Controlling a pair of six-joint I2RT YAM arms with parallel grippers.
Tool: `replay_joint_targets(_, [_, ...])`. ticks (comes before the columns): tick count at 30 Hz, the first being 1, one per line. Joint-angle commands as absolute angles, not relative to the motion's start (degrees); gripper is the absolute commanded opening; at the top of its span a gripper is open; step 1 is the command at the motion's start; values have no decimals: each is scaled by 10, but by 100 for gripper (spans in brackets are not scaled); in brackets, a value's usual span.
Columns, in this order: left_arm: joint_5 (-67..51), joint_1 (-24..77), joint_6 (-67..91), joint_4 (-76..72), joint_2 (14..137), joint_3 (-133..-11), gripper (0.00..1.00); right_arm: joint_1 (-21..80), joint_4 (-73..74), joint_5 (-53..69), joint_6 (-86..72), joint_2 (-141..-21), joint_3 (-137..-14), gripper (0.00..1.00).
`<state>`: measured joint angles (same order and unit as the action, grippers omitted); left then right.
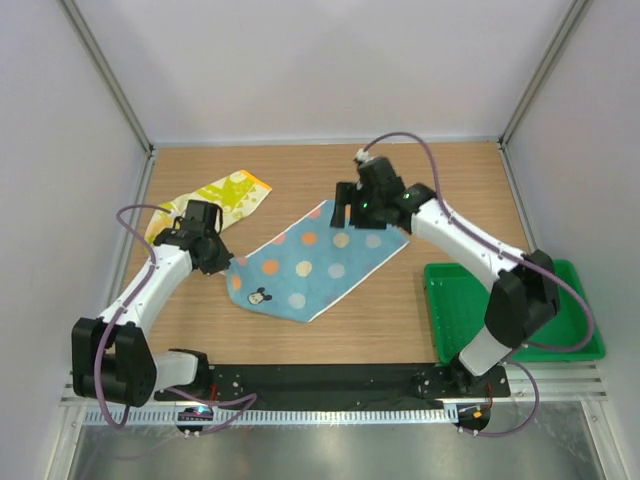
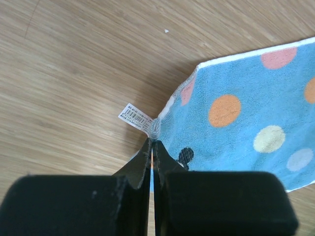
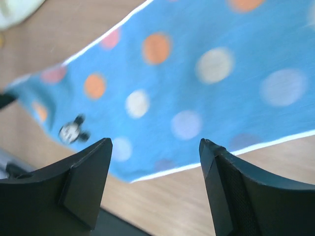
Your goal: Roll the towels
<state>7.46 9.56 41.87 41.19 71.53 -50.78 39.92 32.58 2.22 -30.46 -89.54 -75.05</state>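
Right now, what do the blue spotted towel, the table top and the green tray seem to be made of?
The blue towel looks like soft terry cloth: matte, fuzzy pile with a white bound edge. The table top shows wood grain with a dull finish; whether it is real wood or printed laminate is hard to tell. The green tray looks like smooth moulded plastic with a slight sheen.

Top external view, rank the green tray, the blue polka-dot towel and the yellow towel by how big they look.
1. green tray, largest even though partly hidden
2. blue polka-dot towel, spread flat
3. yellow towel, bunched up and partly hidden
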Motion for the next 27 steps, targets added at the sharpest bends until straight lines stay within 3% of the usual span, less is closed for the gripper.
replay_joint_targets(1, [58,91,397,416,726,-541,0,304,358,29,-233,-968,-830,78])
replay_joint_targets(10, [16,91,367,422,754,-569,0,180,365,96,-237,-1208,-1000,74])
replay_joint_targets(27, [3,92,353,414,767,-564,0,162,351,106,-224,-1276,-1034,75])
